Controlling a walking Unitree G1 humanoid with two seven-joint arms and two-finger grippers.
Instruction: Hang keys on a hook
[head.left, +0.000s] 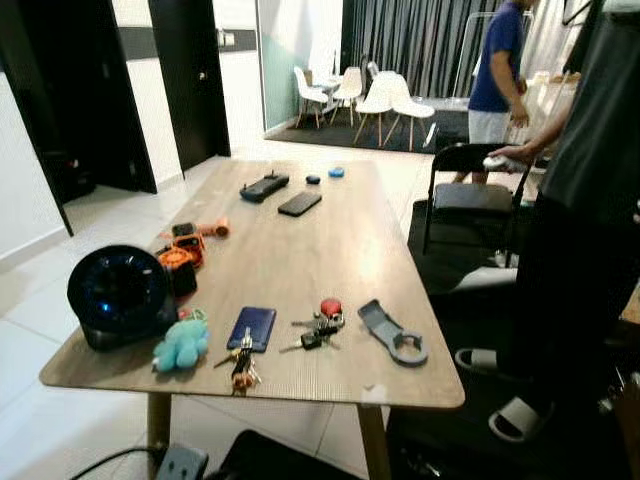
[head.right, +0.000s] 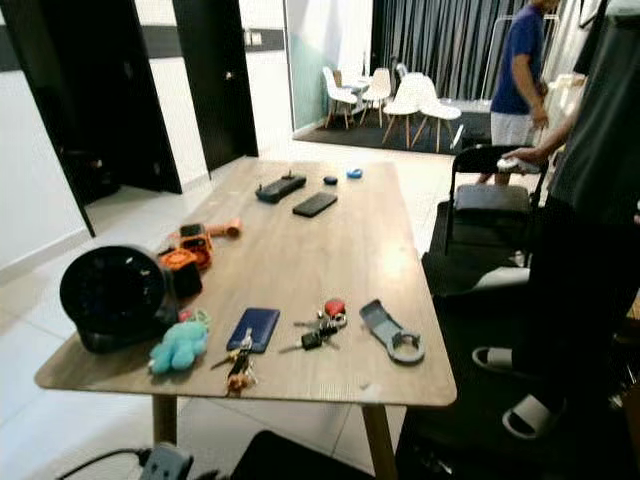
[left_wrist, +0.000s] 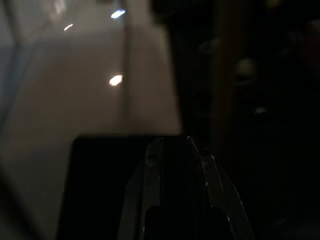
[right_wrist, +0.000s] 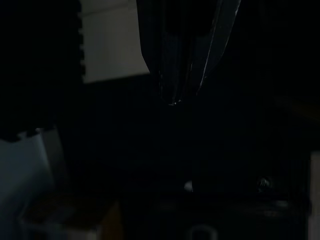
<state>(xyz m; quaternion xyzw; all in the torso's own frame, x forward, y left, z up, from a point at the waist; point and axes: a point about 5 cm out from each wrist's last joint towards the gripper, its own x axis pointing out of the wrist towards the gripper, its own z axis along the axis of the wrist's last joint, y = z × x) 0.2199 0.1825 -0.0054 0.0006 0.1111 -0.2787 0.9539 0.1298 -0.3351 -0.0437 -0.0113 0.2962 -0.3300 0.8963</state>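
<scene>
The wooden tabletop stretches away from the robot toward a dining area, and two people stand off its right side near a black chair. Neither touches anything on the wood.

Along the left edge sits a round black fan, with a teal plush toy just beside it toward the near edge and some orange gadgets behind it. At the far end lie a black phone and a black remote.

Close to the near edge, roughly at its middle, two bunches lie on either side of a blue card holder. The keys with the red tag lie just right of it, their long axis running roughly across the tabletop, left to right. A second bunch of keys lies just nearer the edge, running toward the robot. Right of the red-tagged bunch lies a grey bottle opener.

Both arms hang below the tabletop. The left gripper shows dark fingers a little apart and the right gripper dark fingers that look pressed together, both holding nothing. The keys lie up and ahead of both, about central, so neither arm is clearly nearer. I see no hook anywhere, so I judge the pickup comes first.
</scene>
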